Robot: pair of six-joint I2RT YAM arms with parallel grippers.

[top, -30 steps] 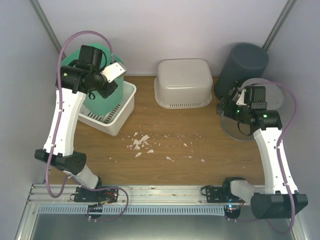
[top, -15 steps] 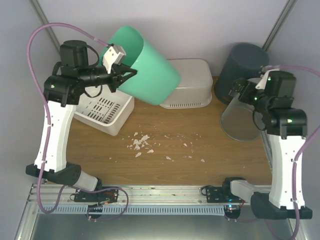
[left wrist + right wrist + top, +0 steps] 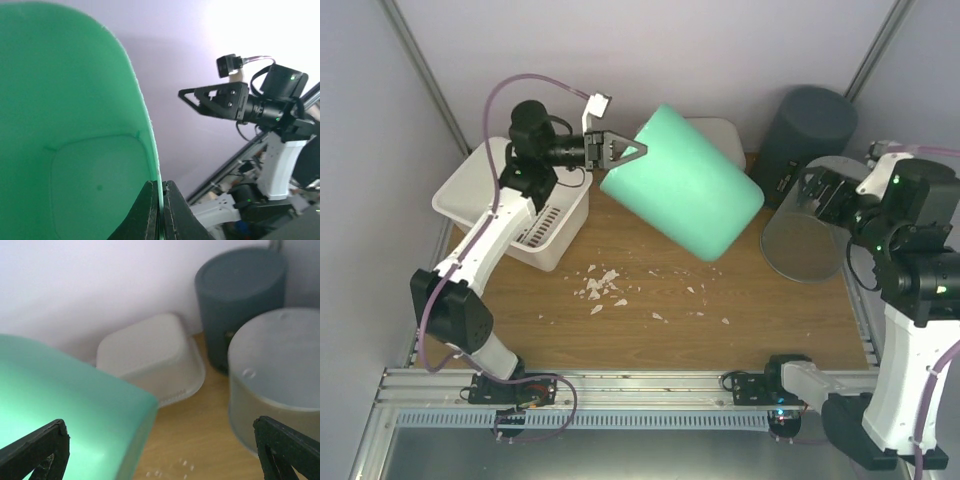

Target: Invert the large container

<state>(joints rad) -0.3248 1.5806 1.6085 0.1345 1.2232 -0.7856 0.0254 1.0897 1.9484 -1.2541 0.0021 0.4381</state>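
Looking down from the top view, the left tool (image 3: 630, 151) is pressed together on the rim of the large green container (image 3: 685, 185), pinching its thin wall. The container hangs in the air above the table (image 3: 650, 340), tipped onto its side. Its mouth faces the left arm (image 3: 485, 245) and its closed bottom points down toward the right. A white basket (image 3: 470, 190) sits on the left of the table under that arm. A white tub (image 3: 728, 135) shows only as a sliver behind the green container. A dark grey bin (image 3: 815, 125) stands in the far right corner, with a translucent container (image 3: 800, 250) just in front of it. The right tool (image 3: 815, 192) hovers near these two, spread wide and holding nothing. Pale crumbs (image 3: 603, 285) are scattered on the wood.

From the left wrist, the green interior fills the left side, its flat bottom visible deep inside. Two black fingers (image 3: 147, 212) meet on the rim with the wall between them. Beyond, the right arm (image 3: 280, 95) is seen in profile, well apart from the container.

From the right wrist, the fingers (image 3: 35, 452) sit in the two lower corners, far apart, with nothing between them. The green container's outer wall fills the lower left. Behind it the white tub stands bottom-up. The bin and the translucent container are on the right, and I cannot tell whether they touch.
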